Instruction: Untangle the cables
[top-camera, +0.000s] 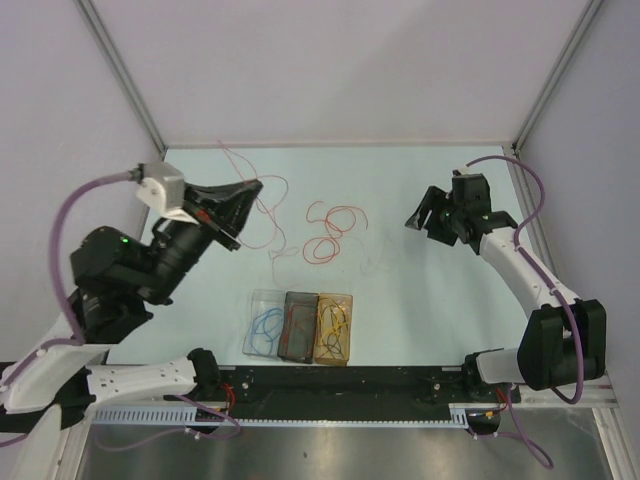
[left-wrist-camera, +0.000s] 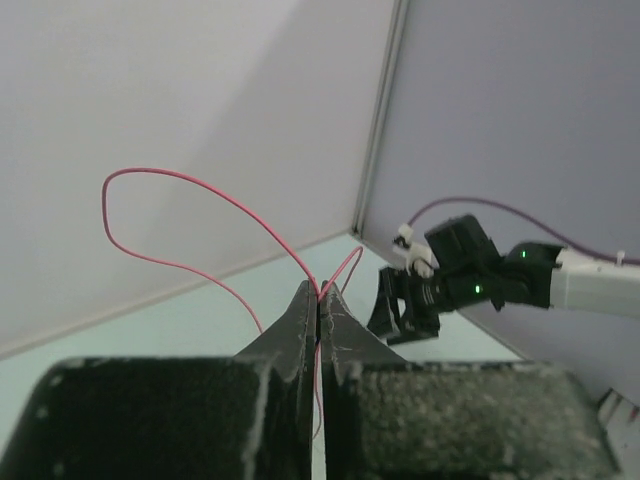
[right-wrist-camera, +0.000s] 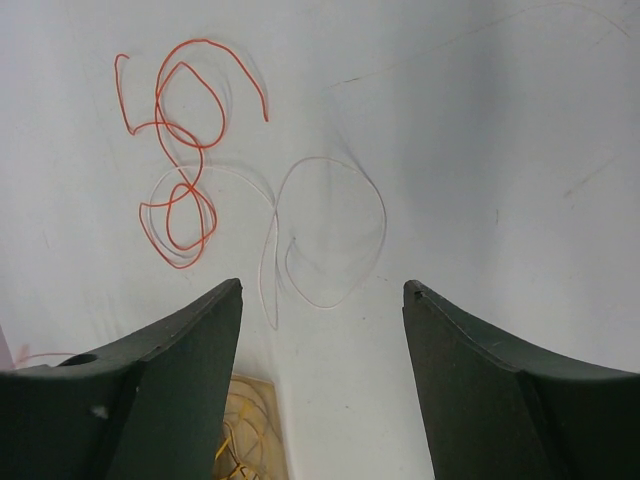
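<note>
With left fingers (left-wrist-camera: 298, 335) clamped on a thin pink-red wire (left-wrist-camera: 150, 171), raised beyond and left of three clear plastic trays (top-camera: 335, 296), pull quickly leftward. Hold wide-spread right fingers (right-wrist-camera: 190, 345) still in the air near the orange-red coils (right-wrist-camera: 185, 185) and pale wire loop (right-wrist-camera: 383, 225) on the bench (top-camera: 430, 320) just beyond the trays.

- You'll find the red cable (left-wrist-camera: 190, 181) lifted off the table at far left, pinched in the closed left gripper (left-wrist-camera: 318, 297).
- Your orange cable (right-wrist-camera: 185, 150) lies mid-table in overlapping loops.
- The pale cable (right-wrist-camera: 330, 232) curls just right, crossing it.
- Your blue cable (top-camera: 266, 327), other red cable (top-camera: 299, 325) and yellow cable (top-camera: 334, 325) sit coiled near, side by side.
</note>
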